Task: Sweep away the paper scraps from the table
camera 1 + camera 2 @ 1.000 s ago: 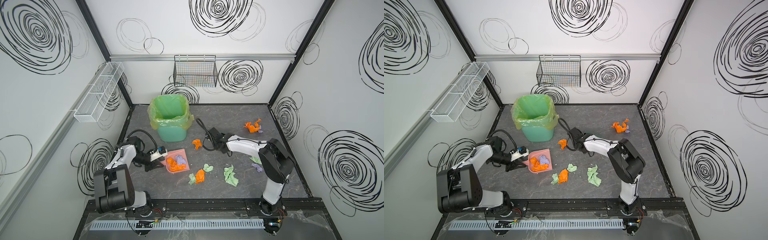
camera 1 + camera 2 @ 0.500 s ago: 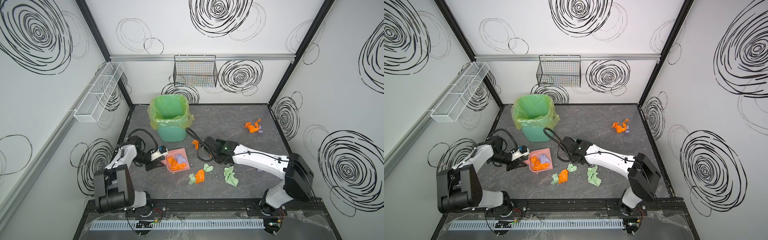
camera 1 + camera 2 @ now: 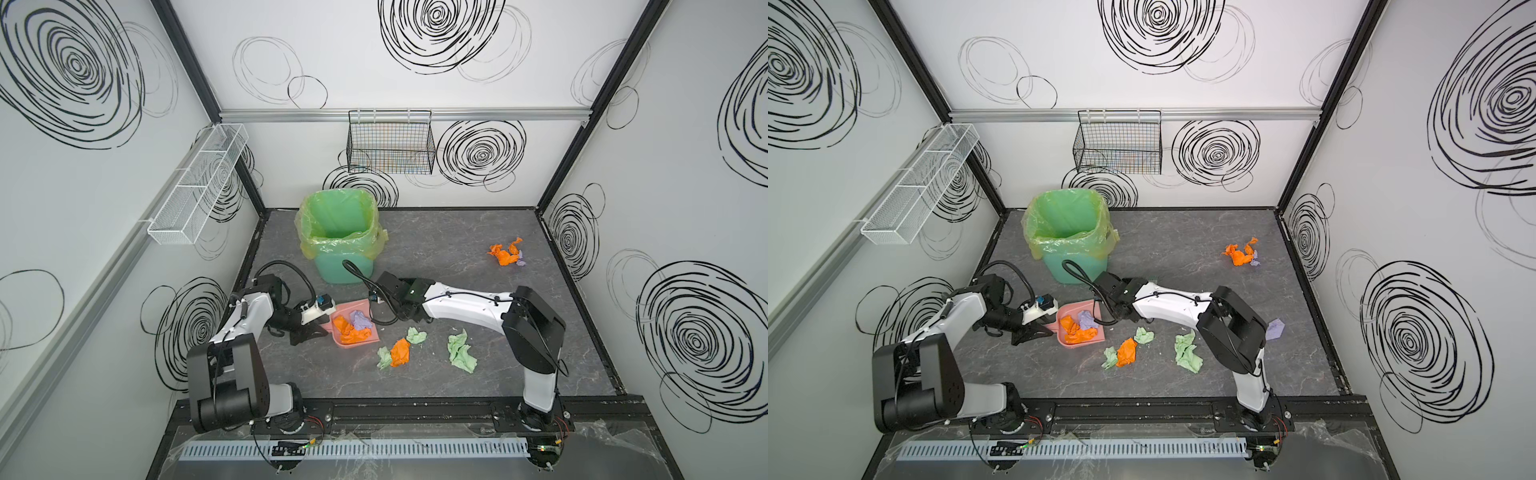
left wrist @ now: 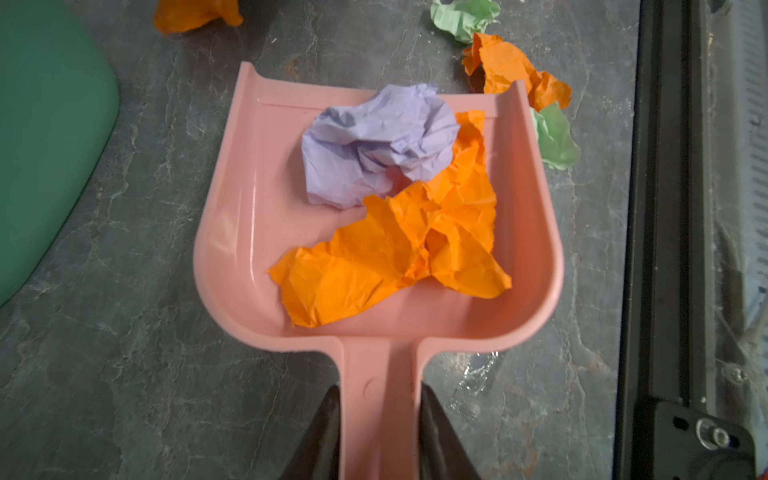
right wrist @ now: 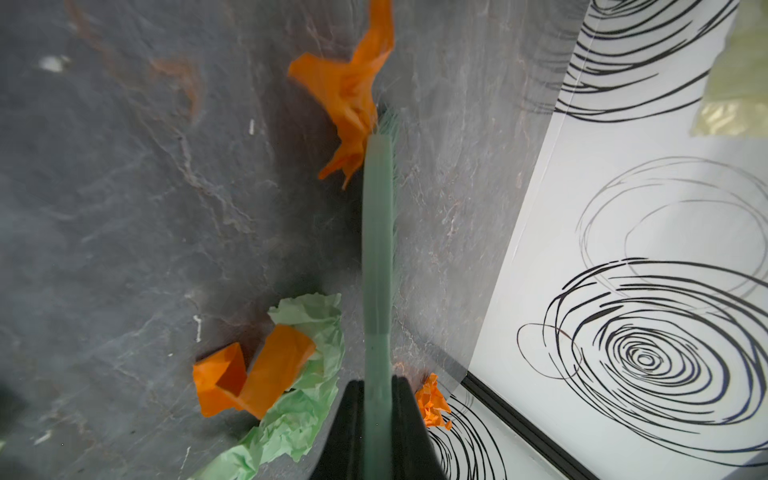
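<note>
Partly behind right arm (image 3: 1229, 328), lilac scrap (image 3: 1276, 329)

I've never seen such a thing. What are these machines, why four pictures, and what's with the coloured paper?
They are two robot arms mounted at the front edge of the table. Two pictures look down on the whole booth; the other two come from a camera on each arm's wrist. The left gripper is closed on the handle of a pink dustpan, which holds a lilac wad and an orange wad. The right gripper is closed on a green brush. More paper scraps lie loose on the table, and a lined green bin stands near the back.
</note>
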`<act>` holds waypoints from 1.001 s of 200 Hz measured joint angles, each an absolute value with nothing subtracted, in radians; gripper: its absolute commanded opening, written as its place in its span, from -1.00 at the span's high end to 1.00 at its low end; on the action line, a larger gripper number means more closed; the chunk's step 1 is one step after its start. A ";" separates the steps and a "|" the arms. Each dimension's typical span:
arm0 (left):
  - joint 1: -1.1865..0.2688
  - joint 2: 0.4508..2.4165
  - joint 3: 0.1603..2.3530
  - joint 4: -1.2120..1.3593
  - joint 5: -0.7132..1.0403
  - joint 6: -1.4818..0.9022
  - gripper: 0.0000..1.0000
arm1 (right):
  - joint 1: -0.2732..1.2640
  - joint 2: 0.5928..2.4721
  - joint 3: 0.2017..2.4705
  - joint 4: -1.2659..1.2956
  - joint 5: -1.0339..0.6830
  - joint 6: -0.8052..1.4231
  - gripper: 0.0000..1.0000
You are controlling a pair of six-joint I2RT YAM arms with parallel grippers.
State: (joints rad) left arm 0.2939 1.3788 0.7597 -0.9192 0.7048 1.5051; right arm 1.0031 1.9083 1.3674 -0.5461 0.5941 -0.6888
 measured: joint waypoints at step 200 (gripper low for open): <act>0.454 1.407 0.802 -1.001 0.706 1.617 1.00 | 1.230 1.558 1.627 -1.069 0.259 -0.014 1.00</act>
